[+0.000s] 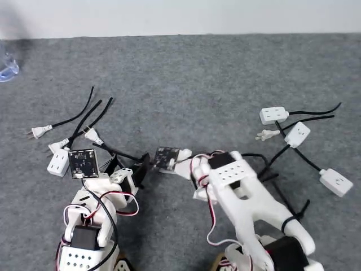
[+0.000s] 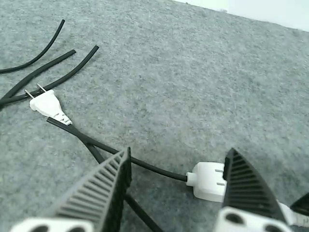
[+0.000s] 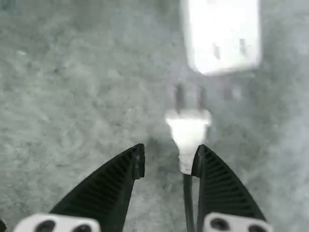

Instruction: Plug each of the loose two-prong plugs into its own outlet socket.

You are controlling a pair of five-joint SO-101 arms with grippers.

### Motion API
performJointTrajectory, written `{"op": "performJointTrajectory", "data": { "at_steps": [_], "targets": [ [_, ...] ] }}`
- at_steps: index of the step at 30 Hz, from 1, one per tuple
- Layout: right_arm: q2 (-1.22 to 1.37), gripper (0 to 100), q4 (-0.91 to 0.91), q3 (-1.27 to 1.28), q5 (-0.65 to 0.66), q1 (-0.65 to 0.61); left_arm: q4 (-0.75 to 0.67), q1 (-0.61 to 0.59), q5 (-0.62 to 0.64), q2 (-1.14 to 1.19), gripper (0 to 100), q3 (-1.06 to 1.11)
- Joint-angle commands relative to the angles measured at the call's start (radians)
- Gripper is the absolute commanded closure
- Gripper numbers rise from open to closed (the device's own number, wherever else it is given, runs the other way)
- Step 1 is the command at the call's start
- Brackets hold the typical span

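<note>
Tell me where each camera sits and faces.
High view: fixed overhead, looking down at the carpet; left arm, right arm show.
Left wrist view: wrist-mounted, facing past the open left pincer to a corded socket and loose plug.
Right wrist view: wrist-mounted, facing past the right pincer to a second plug aimed at a white socket.
Shared: the loose plug also lies in the high view.

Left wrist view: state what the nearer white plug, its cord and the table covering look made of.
Nearer plug: white moulded plastic, smooth with slight sheen. Cord: probably black rubbery or vinyl sheath, matte. Covering: grey carpet or felt, fuzzy mottled fibres.
</note>
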Motion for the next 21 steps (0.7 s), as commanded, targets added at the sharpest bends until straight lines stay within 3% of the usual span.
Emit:
{"op": "performJointTrajectory", "data": {
  "at_steps": [1, 6, 9, 21],
  "targets": [
    [-0.035, 80.9, -0.038, -0.005, 0.032, -0.015, 0.003, 0.006, -0.012, -0.002, 71, -0.012],
    [-0.033, 80.1, -0.096, -0.008, 0.037, 0.047, 0.003, 0.006, -0.012, -0.002, 71, -0.012],
    [-0.035, 74.1, -0.093, -0.018, 0.037, 0.071, 0.003, 0.006, -0.012, -0.002, 71, -0.012],
    [-0.031, 75.3, -0.097, 0.025, 0.032, -0.013, 0.003, 0.006, -0.012, -0.002, 71, -0.012]
  ]
}}
